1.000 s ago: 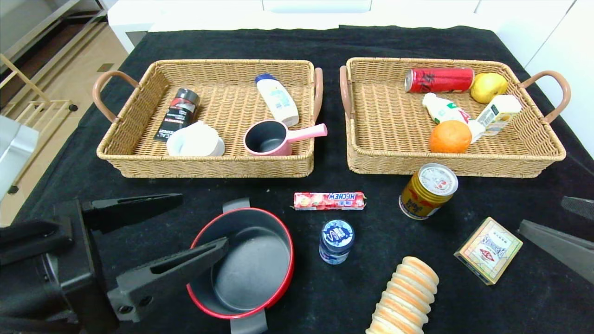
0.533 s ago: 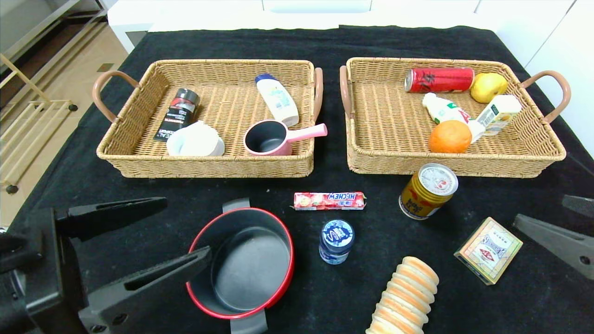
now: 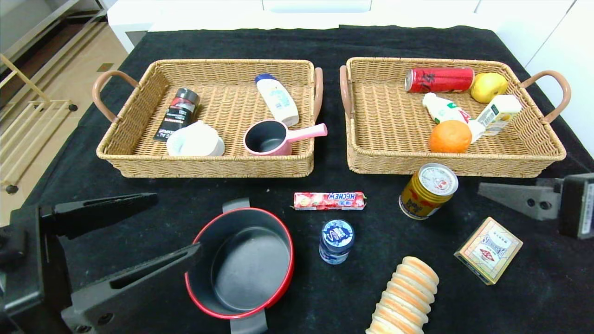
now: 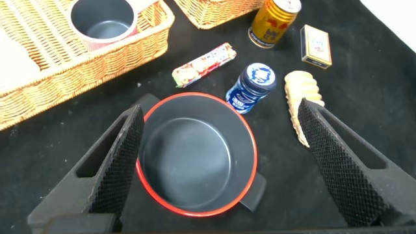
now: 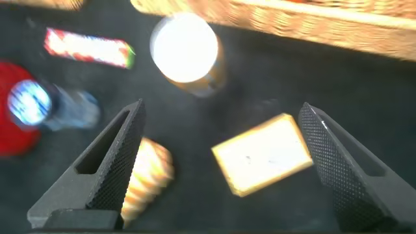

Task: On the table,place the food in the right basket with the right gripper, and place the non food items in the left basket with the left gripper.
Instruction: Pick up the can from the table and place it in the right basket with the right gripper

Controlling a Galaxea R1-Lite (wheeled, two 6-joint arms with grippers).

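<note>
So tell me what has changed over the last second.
The left gripper, jaws open and empty, shifted slightly but stayed over the red pot. The right gripper, open too, swung in from the table's right edge to hover above the small box. Nothing was grasped or released; the pot, the box and both baskets' contents stayed put.

Bench (image 3: 287, 41): covered by a black cloth.
Floor (image 3: 69, 79): light wood-tone, visible at far left.
Rack (image 3: 23, 134): pale wooden slats, left of the bench.
Cabinets (image 3: 315, 7): white, behind the bench.
Wall (image 3: 566, 51): white panel, right side.
</note>
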